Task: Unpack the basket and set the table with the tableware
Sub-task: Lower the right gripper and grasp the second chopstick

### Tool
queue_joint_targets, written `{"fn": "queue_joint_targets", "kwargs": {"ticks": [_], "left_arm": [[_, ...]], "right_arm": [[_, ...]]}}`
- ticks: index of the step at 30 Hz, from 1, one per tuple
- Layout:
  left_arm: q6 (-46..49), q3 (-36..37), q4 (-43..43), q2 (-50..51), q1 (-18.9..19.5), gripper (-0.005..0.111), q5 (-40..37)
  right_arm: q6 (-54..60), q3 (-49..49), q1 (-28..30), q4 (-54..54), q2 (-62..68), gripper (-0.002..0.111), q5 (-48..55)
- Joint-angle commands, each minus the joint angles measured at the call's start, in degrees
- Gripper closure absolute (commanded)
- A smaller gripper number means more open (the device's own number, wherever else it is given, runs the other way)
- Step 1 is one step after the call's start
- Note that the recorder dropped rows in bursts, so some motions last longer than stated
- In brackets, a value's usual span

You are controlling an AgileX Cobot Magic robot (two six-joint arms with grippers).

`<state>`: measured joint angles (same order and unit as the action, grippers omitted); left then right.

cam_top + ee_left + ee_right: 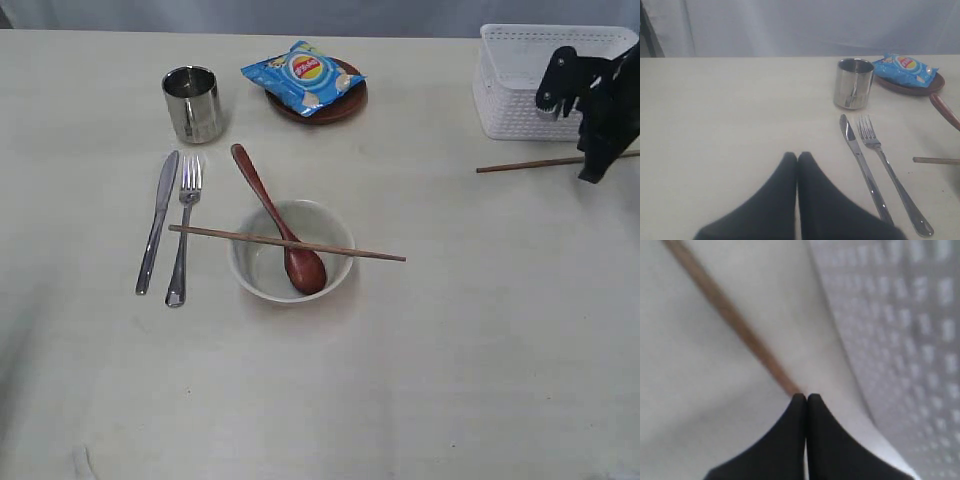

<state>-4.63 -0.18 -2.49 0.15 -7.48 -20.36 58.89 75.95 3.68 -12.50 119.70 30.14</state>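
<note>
wooden chopstick [525,165]: lay flat on the desk [450,380] near its right edge, just beside the basket [515,115] at the far right corner.
right tool [592,176]: tips together, empty, just over that chopstick's end.
left tool [797,156]: tips together, empty, above bare desk.
next move: called for opening the right tool, with the chopstick still flat on the desk beside the basket.
</note>
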Motion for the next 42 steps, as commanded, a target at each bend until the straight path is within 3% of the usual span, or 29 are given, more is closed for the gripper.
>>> {"fn": "queue_joint_targets", "kwargs": {"ticks": [1, 6, 10, 15, 18, 23, 28, 36, 42], "left_arm": [[-0.2, 0.2, -0.5, -0.1, 0.1, 0.107, 0.6], [-0.2, 0.2, -0.5, -0.1, 0.1, 0.107, 0.6], [-0.2, 0.2, -0.5, -0.1, 0.1, 0.107, 0.6], [-0.2, 0.2, -0.5, -0.1, 0.1, 0.107, 0.6], [-0.2, 0.2, -0.5, -0.1, 0.1, 0.107, 0.6], [-0.2, 0.2, -0.5, -0.1, 0.1, 0.107, 0.6], [-0.2, 0.2, -0.5, -0.1, 0.1, 0.107, 0.6], [-0.2, 0.2, -0.5, -0.1, 0.1, 0.107, 0.6], [-0.2, 0.2, -0.5, -0.1, 0.1, 0.107, 0.6]], "right_arm": [[-1.1, 1.6, 0.2, 0.6, 1.4, 0.109, -5.9], [-9.0, 6.7, 0.2, 1.1, 4.2, 0.109, -7.4], [-11.4, 9.8, 0.2, 8.9, 4.7, 0.109, -11.1], [-11.0, 10.8, 0.2, 9.6, 4.2, 0.109, 2.1], [-5.9, 10.8, 0.2, 13.8, 4.2, 0.109, 17.7], [-0.6, 10.8, 0.2, 17.0, 4.2, 0.108, 24.0], [4.2, 10.8, 0.2, 10.9, 4.3, 0.055, 20.8], [4.2, 10.8, 0.2, 10.9, 8.8, 0.054, 13.4], [4.1, 10.8, 0.2, 22.2, 9.9, 0.054, 24.4]]}}
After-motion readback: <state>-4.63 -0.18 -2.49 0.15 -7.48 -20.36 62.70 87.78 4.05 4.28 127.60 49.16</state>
